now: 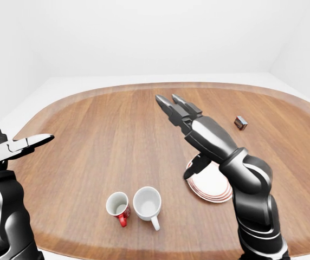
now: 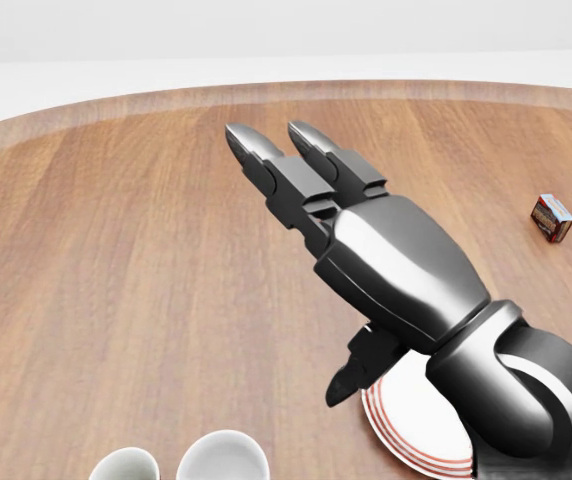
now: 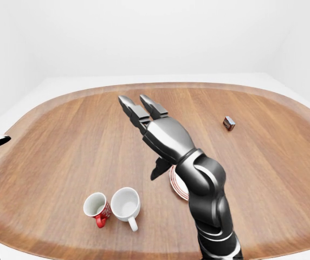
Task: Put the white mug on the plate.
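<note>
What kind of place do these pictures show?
Probably a bare simulated room with a dining-style setup: a large oval wooden table, a striped plate, a white mug, and plain white walls.

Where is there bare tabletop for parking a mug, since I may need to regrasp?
Bare wood fills the table between the far rim, the small box and the two mugs. It is crowded near the bottom edge: the red-handled mug sits close beside the white mug, and the raised open right hand hangs over the striped plate.
</note>
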{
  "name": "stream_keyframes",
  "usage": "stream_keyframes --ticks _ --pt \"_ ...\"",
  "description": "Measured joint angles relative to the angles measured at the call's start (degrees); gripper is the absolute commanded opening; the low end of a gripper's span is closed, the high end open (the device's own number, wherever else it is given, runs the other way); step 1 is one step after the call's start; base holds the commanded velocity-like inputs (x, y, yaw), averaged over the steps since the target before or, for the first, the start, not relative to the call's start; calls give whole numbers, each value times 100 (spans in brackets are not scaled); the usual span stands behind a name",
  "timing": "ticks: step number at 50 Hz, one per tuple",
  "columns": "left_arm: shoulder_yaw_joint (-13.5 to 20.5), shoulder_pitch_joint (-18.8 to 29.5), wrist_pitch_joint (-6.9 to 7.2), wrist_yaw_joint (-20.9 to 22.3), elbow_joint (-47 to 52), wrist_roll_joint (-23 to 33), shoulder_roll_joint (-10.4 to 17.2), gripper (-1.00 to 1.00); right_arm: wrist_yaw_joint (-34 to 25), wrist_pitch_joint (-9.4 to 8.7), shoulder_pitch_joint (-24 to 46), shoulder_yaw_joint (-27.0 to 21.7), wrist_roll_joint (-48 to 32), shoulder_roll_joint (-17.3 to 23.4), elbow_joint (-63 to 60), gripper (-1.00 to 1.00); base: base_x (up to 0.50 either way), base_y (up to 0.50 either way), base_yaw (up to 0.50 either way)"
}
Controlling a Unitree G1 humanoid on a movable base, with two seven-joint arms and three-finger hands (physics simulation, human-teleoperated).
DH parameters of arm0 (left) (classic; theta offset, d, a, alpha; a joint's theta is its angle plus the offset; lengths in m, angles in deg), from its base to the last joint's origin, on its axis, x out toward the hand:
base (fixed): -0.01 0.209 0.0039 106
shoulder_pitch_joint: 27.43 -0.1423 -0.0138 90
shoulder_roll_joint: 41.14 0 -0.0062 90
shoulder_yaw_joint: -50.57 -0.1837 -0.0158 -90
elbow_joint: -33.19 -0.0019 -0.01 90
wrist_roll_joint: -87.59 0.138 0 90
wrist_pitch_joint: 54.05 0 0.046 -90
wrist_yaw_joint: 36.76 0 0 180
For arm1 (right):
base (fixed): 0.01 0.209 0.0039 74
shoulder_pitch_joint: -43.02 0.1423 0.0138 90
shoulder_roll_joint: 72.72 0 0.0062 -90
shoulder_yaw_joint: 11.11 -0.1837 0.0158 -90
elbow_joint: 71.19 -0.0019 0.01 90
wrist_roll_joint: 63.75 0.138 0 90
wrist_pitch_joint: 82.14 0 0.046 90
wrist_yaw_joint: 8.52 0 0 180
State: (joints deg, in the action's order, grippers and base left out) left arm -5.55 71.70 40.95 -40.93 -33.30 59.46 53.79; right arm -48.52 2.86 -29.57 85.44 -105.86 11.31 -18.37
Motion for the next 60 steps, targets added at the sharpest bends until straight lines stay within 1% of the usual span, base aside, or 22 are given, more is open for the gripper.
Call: stream_keyframes --ticks 8,15,25,33,36,40,50,55,60 --pt "-15 -1 0 4 -31 12 -2 100 0 0 568 261 -1729 -696 950 100 0 0 0" --pt "-19 -8 0 4 -11 15 -10 100 0 0 816 410 -2755 -1132 1577 100 0 0 0" --pt "-16 -19 0 4 32 14 -22 100 0 0 994 524 -3463 -1517 2130 100 0 0 0" --pt "-13 -25 0 3 63 11 -31 100 0 0 992 643 -3544 -1655 2402 100 0 0 0" --pt "-17 -26 0 3 70 15 -35 100 0 0 996 849 -3360 -1536 2439 100 0 0 0" --pt "-22 -25 0 4 73 20 -39 100 0 0 1031 1219 -3012 -1261 2421 100 0 0 0" --pt "-34 -16 0 7 46 28 -40 100 0 0 1163 2585 -1696 -109 1883 100 0 0 0" --pt "-34 -18 0 6 51 28 -41 100 0 0 1225 3101 -1226 324 1572 100 0 0 0" --pt "-33 -21 0 3 65 26 -43 100 0 0 1249 3495 -883 677 1306 100 0 0 0"
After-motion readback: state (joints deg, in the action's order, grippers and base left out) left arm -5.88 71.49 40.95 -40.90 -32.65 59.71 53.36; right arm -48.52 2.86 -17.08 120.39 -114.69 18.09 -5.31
